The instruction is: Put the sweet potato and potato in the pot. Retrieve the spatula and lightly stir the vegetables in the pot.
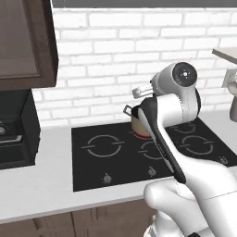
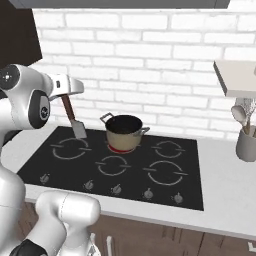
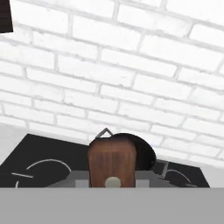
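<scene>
The white arm's two-finger gripper (image 2: 64, 94) is pinched on the reddish-brown handle of the grey-bladed spatula (image 2: 74, 118), left of the tan-beige pot (image 2: 124, 133).

Kitchen: black 5-ring cooktop (image 2: 115, 160) in white counter (image 1: 41, 185), white brick wall (image 2: 135, 65), utensil crock (image 2: 246, 144).

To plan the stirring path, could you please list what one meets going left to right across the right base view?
Gripper shut on the spatula → pot → utensil holder with spoons.
</scene>
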